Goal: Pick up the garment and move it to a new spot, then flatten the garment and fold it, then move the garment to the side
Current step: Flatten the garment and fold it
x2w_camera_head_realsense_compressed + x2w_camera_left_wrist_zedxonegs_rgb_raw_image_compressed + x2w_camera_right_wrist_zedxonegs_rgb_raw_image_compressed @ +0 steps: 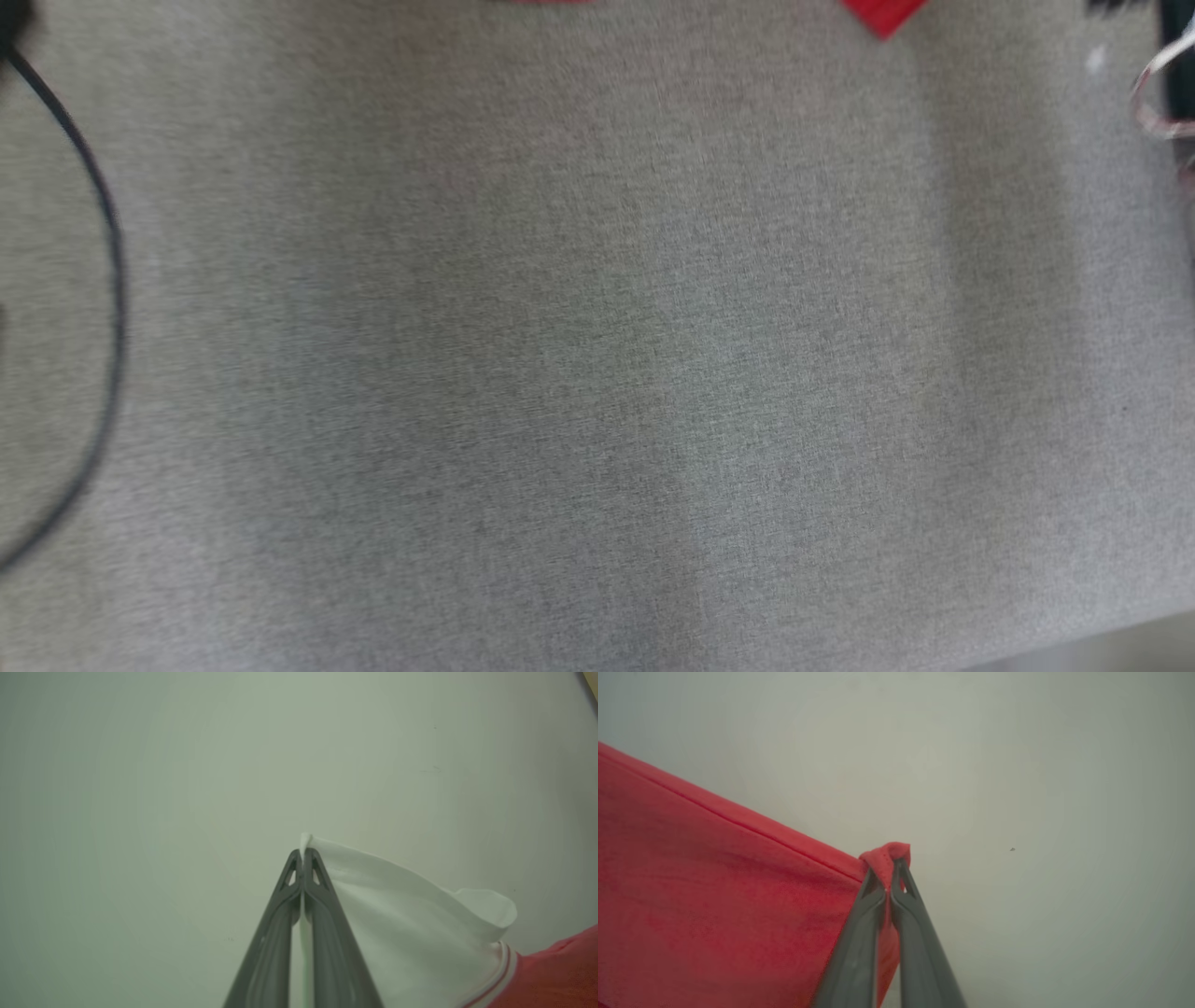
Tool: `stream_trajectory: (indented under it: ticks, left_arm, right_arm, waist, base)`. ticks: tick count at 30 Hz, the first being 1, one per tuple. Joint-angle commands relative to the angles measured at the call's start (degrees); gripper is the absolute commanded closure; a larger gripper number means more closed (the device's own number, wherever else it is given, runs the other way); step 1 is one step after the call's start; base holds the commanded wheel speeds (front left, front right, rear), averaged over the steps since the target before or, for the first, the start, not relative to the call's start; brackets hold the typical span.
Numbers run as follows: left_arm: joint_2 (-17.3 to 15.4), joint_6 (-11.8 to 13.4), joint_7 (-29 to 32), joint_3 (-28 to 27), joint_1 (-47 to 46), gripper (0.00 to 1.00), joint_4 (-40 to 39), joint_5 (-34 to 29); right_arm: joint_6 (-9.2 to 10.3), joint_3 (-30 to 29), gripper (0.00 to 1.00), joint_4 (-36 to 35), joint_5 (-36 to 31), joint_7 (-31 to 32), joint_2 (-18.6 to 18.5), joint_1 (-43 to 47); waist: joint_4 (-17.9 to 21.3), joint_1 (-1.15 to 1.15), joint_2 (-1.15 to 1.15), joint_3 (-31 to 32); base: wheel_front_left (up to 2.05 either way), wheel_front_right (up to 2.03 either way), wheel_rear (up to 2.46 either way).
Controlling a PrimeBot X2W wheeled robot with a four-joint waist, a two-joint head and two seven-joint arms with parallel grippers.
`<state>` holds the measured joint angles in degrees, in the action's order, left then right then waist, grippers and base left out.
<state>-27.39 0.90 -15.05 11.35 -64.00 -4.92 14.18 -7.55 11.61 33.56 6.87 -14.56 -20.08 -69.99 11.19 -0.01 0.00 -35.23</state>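
Observation:
The garment is red with a white part and a striped trim. In the left wrist view my left gripper (pixel 303 853) is shut on the tip of the white fabric (pixel 411 919), which hangs to the right, with red cloth (pixel 556 975) at the lower right corner. In the right wrist view my right gripper (pixel 890 864) is shut on a bunched corner of the red garment (pixel 714 896), which spreads to the left below a hemmed edge. In the head view a small red corner of the garment (pixel 882 13) shows at the top edge over the grey cloth surface (pixel 597 373).
A black cable (pixel 110 280) curves down the left side of the grey surface. At the top right lie a pale strap or loop (pixel 1156 89) and a dark object. The surface's near edge shows at the lower right corner (pixel 1120 644). Both wrist views face a plain pale background.

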Motion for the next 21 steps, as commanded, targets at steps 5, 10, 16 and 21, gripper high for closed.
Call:
stream_trajectory:
  ticks: [5, 10, 16, 21]
  left_arm:
    - [4.43, -1.23, -0.15, -4.20, 13.66, 1.00, -2.48, 3.51]
    - [9.49, -3.32, -0.15, -7.43, 27.32, 1.00, -3.75, 6.86]
    - [14.28, -5.96, -0.16, -8.04, 40.86, 1.00, -2.50, 11.42]
    - [15.41, -7.95, 0.93, -5.21, 52.24, 1.00, 0.51, 19.17]
  right_arm:
    - [0.16, 4.39, 1.00, 1.54, 5.98, 4.88, -1.85, 7.23]
    - [0.16, 6.95, 1.00, 0.01, 11.81, 11.43, -3.71, 15.93]
    - [0.16, 7.07, 1.00, -3.51, 16.66, 18.40, -6.56, 26.44]
    - [0.16, 4.03, 1.00, -8.15, 19.51, 26.37, -7.97, 37.64]
  waist:
    - [-3.05, 0.01, 0.00, 7.14]
    - [-4.62, 0.01, 0.00, 13.04]
    - [-6.41, 0.01, 0.00, 18.83]
    - [-7.99, 0.01, 0.00, 23.79]
  base:
    - [0.00, 0.00, 0.00]
    - [0.00, 0.00, 0.00]
    - [0.00, 0.00, 0.00]
    - [0.00, 0.00, 0.00]
